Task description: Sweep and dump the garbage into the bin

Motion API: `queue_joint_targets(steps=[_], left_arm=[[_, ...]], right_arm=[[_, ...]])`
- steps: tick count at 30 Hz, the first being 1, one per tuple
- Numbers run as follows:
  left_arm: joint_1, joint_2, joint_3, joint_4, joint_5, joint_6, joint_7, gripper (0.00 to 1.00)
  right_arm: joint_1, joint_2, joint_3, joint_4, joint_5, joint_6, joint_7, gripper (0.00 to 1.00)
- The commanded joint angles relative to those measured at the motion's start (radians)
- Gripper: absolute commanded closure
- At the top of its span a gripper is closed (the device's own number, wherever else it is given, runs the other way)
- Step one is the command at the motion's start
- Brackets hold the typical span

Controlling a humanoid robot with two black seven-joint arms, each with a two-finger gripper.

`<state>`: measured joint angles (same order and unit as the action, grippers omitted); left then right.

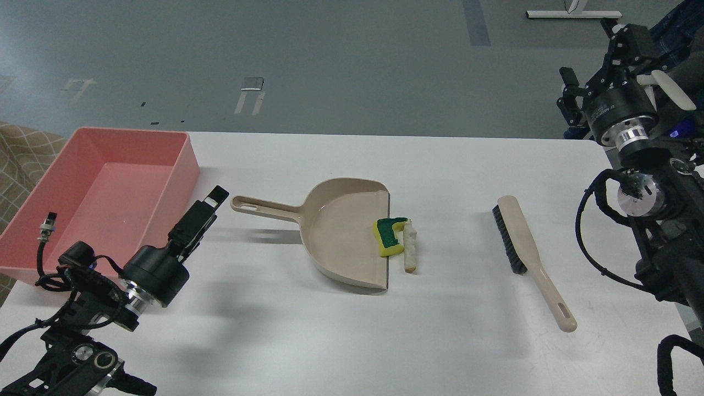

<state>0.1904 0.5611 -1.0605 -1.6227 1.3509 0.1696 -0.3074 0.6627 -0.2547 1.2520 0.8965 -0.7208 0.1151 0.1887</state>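
The yellow sponge scrap with a green top (389,235) lies on the front lip of the beige dustpan (338,231). The white slice with a tan crust (410,250) lies on the table just right of it, touching the scrap. The pink bin (187,159) stands at the far left and nothing shows inside it. My left gripper (209,204) hangs low over the table between the bin and the end of the dustpan's handle (258,206). It is seen edge-on, so its fingers cannot be told apart. My right gripper (597,60) is open and empty, high beyond the table's right edge.
A beige hand brush with black bristles (520,242) lies on the right part of the white table (330,341), its handle pointing to the front right. The table's back edge runs behind the dustpan. My right arm's cables hang at the right edge.
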Motion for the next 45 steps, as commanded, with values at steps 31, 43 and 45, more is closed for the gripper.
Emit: queue_joint_targets(steps=[31,43,45], left_arm=[[-0.112,-0.332,0.057,0.230,0.004,0.160,0.100,0.00],[-0.203,-0.386,0.062,0.351,0.005,0.188,0.099,0.01],[-0.210,-0.392,0.062,0.366,0.005,0.197,0.099,0.01]], right_arm=[[-0.002,0.000,0.007,0.005,0.000,-0.002,0.000,0.00],[-0.002,0.000,0.007,0.005,0.000,-0.002,0.000,0.00],[-0.002,0.000,0.007,0.006,0.000,-0.002,-0.002,0.00]])
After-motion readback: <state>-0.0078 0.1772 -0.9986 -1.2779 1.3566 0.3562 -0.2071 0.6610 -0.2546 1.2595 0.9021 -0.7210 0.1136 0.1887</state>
